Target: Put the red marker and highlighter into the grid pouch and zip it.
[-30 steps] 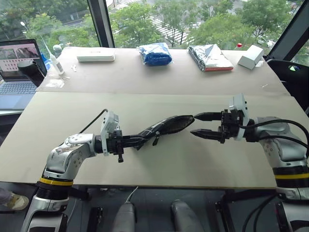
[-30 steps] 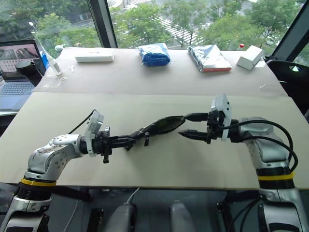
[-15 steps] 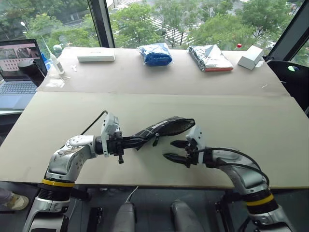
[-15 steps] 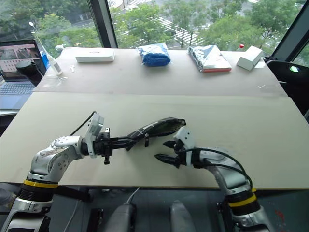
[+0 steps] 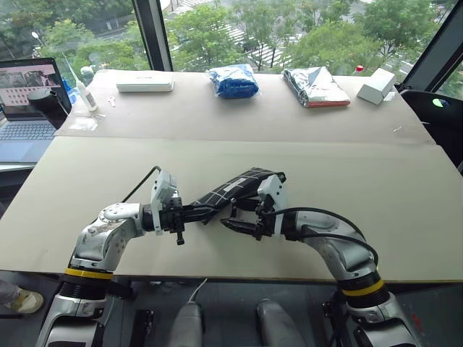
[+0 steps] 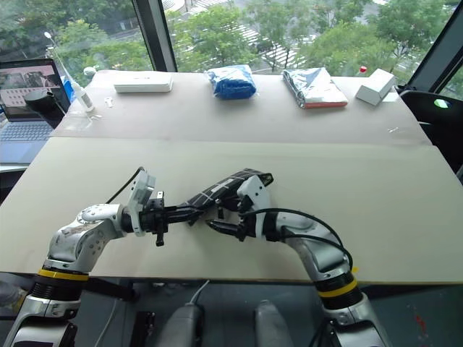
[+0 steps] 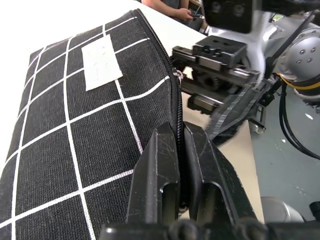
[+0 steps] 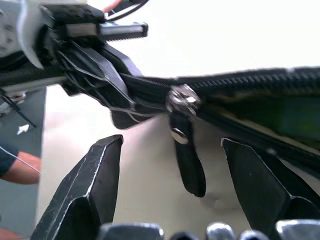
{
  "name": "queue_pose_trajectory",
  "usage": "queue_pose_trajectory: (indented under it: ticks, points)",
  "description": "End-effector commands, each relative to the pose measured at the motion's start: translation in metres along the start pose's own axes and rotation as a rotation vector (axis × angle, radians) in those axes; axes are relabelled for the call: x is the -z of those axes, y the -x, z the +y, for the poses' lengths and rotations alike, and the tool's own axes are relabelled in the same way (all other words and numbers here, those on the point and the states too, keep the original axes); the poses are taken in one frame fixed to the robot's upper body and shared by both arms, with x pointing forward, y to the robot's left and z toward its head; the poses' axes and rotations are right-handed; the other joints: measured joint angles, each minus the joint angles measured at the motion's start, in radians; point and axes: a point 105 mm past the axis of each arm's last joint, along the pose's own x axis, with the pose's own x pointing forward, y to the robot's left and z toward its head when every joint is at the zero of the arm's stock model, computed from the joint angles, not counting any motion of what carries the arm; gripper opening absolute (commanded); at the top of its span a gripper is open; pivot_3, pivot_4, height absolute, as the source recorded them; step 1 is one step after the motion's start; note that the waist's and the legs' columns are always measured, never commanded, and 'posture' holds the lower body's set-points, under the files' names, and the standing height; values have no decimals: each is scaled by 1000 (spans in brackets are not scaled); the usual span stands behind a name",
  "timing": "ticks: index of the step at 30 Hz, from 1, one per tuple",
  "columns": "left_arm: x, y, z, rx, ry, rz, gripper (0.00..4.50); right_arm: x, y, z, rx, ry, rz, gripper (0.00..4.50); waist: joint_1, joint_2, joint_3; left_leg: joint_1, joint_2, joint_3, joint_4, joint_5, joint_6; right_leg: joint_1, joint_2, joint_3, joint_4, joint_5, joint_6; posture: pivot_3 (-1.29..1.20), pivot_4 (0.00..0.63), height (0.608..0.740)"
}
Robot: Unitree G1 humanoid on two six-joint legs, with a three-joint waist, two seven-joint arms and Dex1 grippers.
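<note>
The grid pouch (image 5: 242, 186), black with white lines, hangs just above the table between my arms. My left gripper (image 5: 206, 212) is shut on its zipper edge at the left end, and its fingers (image 7: 160, 165) pinch the seam. My right gripper (image 5: 233, 215) is open right beside the pouch's near edge. Its two fingers (image 8: 105, 170) stand on either side of the black zipper pull strap (image 8: 189, 160) without touching it. Something green, seemingly the highlighter (image 8: 295, 117), shows inside the open slit. The red marker is hidden.
Along the far table lie a white case (image 5: 145, 85), a blue bag (image 5: 233, 79), a silver packet (image 5: 313, 85) and a small white box (image 5: 375, 84). A laptop (image 5: 25, 101) and a white bottle (image 5: 85, 94) stand at the far left. The table's front edge runs just below my arms.
My right gripper has swept left from beyond the pouch's right end to the zipper pull near its middle, still open. The left gripper has kept its grip in place.
</note>
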Motion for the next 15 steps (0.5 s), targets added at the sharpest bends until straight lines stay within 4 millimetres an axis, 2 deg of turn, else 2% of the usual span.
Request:
queue_pose_trajectory:
  ticks: [1, 8, 15]
  points:
    - [-2, 0, -2, 11, -25, -9, 0, -13, 0, -2, 8, 36, -32, 2474, 0, 0, 0, 0, 0, 0, 0, 0, 0, 0, 0, 0, 0, 0, 0, 0, 150, 740]
    - [0, 1, -1, 8, -24, -10, 0, -20, 5, -4, 8, 64, -59, 44, 0, 0, 0, 0, 0, 0, 0, 0, 0, 0, 0, 0, 0, 0, 0, 0, 150, 740]
    - [0, 3, 3, -17, -33, -14, 0, -15, 17, -6, 9, 71, -36, 44, 1, 0, 0, 0, 0, 0, 0, 0, 0, 0, 0, 0, 0, 0, 0, 0, 150, 740]
